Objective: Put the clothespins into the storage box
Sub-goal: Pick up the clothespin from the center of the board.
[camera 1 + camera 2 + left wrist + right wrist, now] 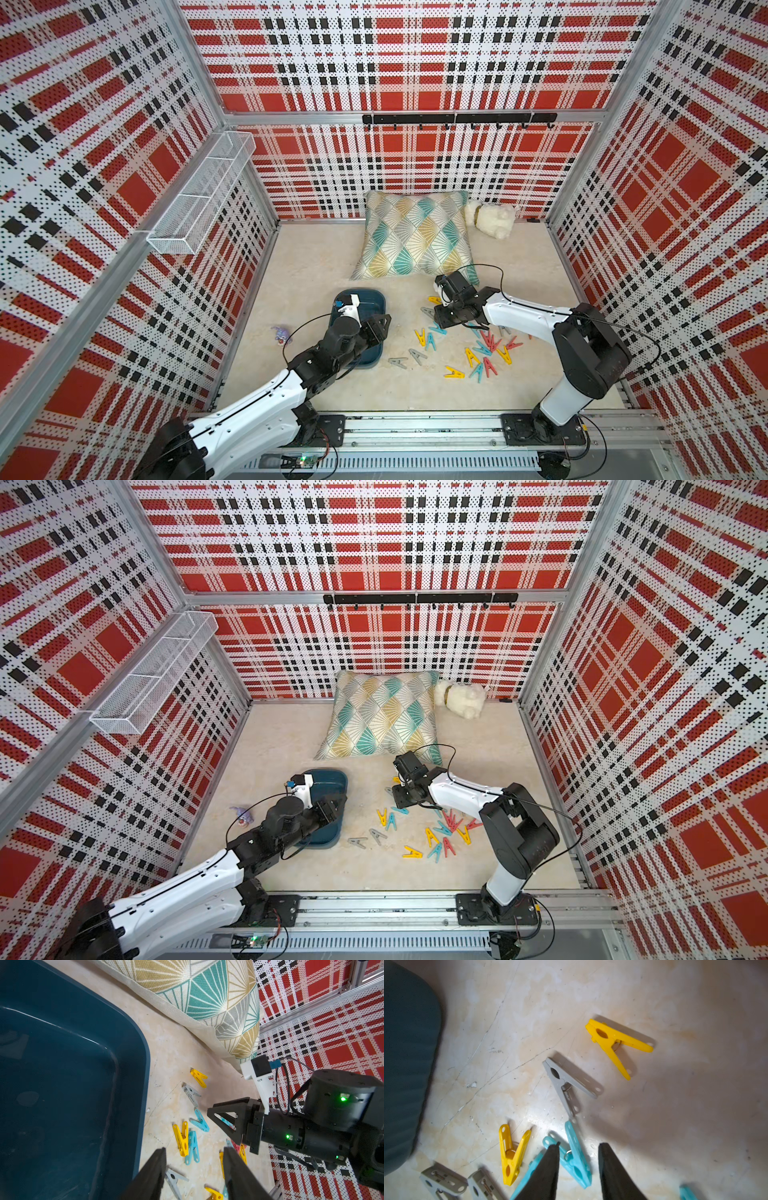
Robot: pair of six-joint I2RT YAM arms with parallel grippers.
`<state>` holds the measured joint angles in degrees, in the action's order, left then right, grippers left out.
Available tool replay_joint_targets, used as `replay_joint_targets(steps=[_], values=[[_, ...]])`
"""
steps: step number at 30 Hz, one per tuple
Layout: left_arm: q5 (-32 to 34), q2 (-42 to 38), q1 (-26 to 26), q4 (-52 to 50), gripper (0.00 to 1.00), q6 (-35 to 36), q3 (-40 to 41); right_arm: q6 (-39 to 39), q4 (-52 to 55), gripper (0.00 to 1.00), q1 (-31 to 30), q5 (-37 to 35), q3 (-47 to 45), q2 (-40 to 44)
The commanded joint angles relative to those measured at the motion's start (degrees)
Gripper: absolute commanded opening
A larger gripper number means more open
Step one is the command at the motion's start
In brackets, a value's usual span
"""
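Nearest, the clothespins [471, 356] lie all over the right side of the counter [332, 257]. They are yellow, blue, red and grey, and some lie on top of each other. I can see none in the box.

A bit farther, on the left, the left claw [194, 1151] hangs by the right edge of the storage box [374, 300]. Its two fingers are about half open and hold nothing. The box looks empty where it shows, but the arm hides part of it.

Farther again, the right claw [579, 1145] is down at the far end of the pile. Its fingers are partly open, with one blue pin [578, 1167] lying between them. There is a gap on one side, so I think it does not grip the pin yet.

The pins look light, hard and smooth, so one may slide away when touched. I would pinch it across the middle, near the spring. Squeezing the two long legs would only make it pop open.

Farthest, a pillow [415, 232] and a fluffy toy [492, 218] lie by the far wall.
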<state>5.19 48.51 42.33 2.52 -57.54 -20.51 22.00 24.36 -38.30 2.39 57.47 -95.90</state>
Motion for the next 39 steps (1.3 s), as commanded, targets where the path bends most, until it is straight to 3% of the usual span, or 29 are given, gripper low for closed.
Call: replay_joint_targets(steps=[1,22,28,39], values=[[0.57,-0.52,0.21,1.20,0.50,-0.71,1.15,-2.20,1.86,0.40,-0.97,-1.88,1.79,-1.58],[-0.26,0.97,0.13,3.43,0.50,-1.26,1.53,-3.45,1.88,0.25,-2.13,-1.89,3.70,-6.59],[-0.53,0.97,0.13,3.80,0.51,-0.91,1.36,-2.78,1.81,0.15,-2.22,-2.38,2.93,-5.09],[-3.91,1.19,0.04,7.79,0.63,2.84,-0.77,0.80,5.95,0.10,-2.23,0.90,5.67,3.01]])
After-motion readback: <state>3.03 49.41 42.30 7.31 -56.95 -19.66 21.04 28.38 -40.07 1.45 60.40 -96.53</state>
